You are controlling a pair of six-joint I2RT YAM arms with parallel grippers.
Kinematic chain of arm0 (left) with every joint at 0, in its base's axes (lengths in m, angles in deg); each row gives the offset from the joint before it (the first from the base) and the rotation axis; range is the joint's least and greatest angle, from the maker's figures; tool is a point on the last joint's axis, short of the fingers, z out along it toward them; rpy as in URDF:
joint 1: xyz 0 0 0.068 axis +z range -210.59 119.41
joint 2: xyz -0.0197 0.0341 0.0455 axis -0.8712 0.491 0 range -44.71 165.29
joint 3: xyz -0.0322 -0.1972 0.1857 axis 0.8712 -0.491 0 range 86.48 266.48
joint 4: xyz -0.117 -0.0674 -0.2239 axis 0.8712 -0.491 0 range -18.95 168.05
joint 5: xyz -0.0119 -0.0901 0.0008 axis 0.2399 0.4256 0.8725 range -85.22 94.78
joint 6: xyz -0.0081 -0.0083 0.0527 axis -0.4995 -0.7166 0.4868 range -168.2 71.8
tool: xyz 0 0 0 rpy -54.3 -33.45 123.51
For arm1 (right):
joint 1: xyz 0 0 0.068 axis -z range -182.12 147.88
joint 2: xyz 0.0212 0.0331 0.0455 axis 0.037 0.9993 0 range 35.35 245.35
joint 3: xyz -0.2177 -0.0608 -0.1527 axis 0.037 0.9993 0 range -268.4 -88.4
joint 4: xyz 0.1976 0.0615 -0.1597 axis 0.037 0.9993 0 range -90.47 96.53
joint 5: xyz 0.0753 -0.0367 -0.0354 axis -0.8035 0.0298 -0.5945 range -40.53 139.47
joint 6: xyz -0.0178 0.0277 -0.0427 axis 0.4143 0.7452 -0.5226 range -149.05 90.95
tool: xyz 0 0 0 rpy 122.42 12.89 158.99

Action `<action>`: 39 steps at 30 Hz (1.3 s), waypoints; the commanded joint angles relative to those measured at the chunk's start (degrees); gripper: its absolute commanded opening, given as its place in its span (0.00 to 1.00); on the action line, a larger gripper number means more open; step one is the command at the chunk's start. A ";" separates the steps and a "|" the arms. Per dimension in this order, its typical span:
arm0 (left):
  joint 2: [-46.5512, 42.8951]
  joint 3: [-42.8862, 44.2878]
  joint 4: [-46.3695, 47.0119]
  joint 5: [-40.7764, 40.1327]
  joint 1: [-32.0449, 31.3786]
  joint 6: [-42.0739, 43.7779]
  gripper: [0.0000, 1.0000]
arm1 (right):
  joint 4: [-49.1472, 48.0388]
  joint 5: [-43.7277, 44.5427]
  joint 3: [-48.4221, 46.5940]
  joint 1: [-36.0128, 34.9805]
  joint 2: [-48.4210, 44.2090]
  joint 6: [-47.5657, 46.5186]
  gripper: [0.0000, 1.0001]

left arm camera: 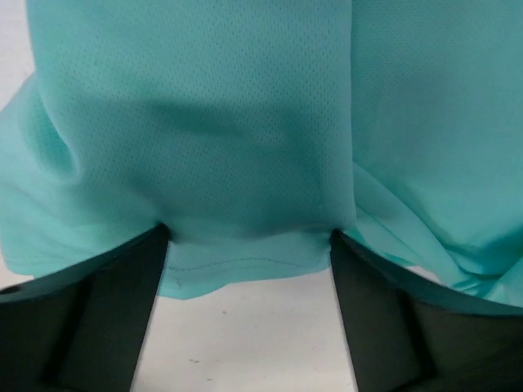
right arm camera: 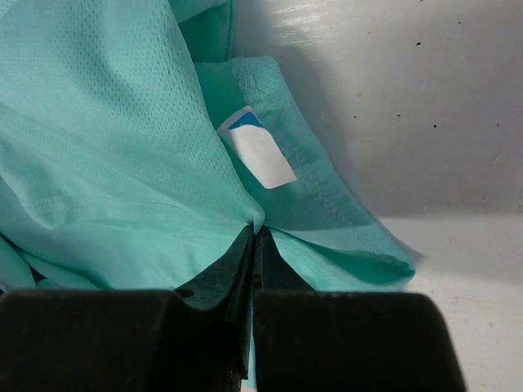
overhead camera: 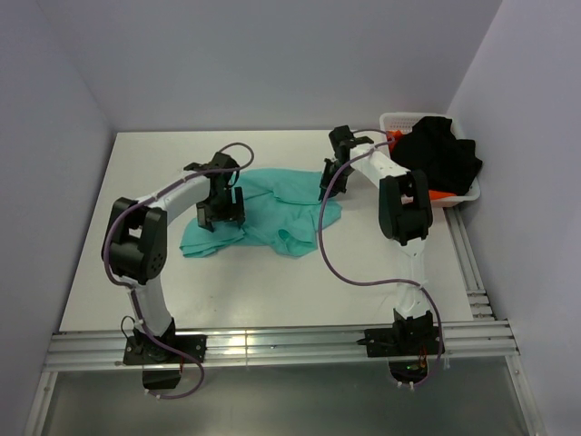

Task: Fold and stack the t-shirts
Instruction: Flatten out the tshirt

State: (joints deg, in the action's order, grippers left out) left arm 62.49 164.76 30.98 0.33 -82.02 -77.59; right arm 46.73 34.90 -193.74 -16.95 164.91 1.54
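risk lies in the uneven hold: your right gripper (right arm camera: 255, 237) is closed on a thin fold of the teal t-shirt (overhead camera: 277, 204), centre of the top view, but your left gripper (left arm camera: 249, 245) stands wide open, holding nothing. pulling now could slip it.

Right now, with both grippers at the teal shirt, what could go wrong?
1. The right gripper is shut on only a thin pinch of the teal t-shirt near its label; a pull may slip it free.
2. The left gripper is open with the hem between its fingers; if the right one lifts first, the shirt may drag and bunch.
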 commanded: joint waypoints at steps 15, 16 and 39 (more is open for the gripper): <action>-4.27 5.48 -2.41 -7.33 6.36 1.43 0.00 | -2.20 1.74 1.98 1.29 -6.07 -0.35 0.00; -6.02 5.57 -2.41 -6.02 8.66 1.79 0.00 | -2.29 1.91 1.98 1.47 -6.16 -0.35 0.00; -7.33 12.26 -1.27 -3.30 37.26 -3.66 0.94 | -3.69 3.41 8.30 3.23 -10.29 -1.32 0.00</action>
State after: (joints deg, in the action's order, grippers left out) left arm 63.36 178.77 29.48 -5.09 -41.76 -80.86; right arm 44.65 36.65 -186.81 -14.31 158.57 1.06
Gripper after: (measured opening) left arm 0.959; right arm 0.009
